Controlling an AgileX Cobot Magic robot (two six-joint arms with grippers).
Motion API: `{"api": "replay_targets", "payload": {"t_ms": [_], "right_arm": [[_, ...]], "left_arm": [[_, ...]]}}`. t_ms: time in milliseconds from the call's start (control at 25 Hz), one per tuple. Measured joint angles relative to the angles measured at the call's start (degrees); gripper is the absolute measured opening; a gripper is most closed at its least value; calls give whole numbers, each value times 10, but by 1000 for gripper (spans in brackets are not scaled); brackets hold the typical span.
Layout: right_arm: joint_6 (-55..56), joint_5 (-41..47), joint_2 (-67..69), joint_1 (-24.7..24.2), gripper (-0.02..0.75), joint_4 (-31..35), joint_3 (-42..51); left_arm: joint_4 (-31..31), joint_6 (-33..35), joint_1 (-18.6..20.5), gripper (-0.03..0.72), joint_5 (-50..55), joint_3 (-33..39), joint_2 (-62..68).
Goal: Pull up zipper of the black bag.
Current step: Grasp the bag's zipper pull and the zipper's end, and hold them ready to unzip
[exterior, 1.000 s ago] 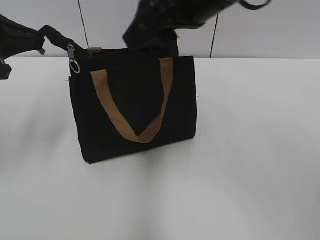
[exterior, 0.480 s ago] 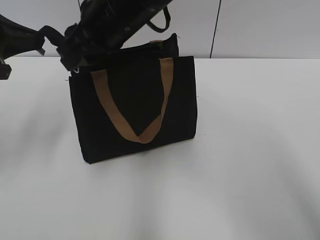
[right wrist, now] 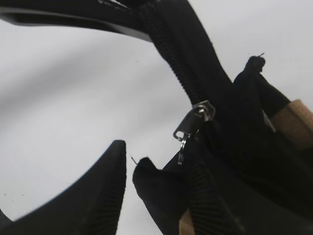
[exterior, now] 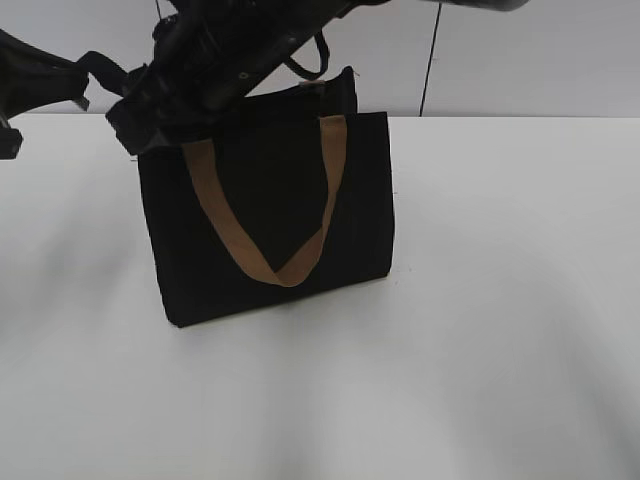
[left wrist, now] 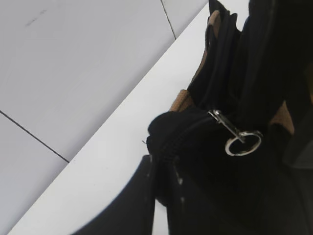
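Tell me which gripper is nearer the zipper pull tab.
The right gripper: its open jaws flank the pull tab; the left gripper sits beyond the black bag end.

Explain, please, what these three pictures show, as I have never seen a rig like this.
This is a robot with two arms, each ending in a two-fingered hand. One picture is taken from in front of the table; the other two come from cameras on the wrists. A black bag stands on the white table. The left hand appears to pinch the end of the zipper. The right hand is at the same corner of the bag; it is open, and the silvery pull tab hangs near it, not gripped.
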Motion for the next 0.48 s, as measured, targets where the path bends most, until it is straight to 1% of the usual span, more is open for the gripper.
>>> {"api": "replay_targets", "payload": {"t_ms": [200, 360, 480], "right_arm": [[0, -11, 15, 0, 292, 12, 0], [1, -38, 16, 0, 255, 23, 0], [1, -54, 17, 0, 241, 25, 0]], "left_arm": [[-2, -1, 0, 25, 1, 0, 0], [-14, -1, 0, 25, 4, 0, 0], [-22, -1, 0, 25, 9, 0, 0]]}}
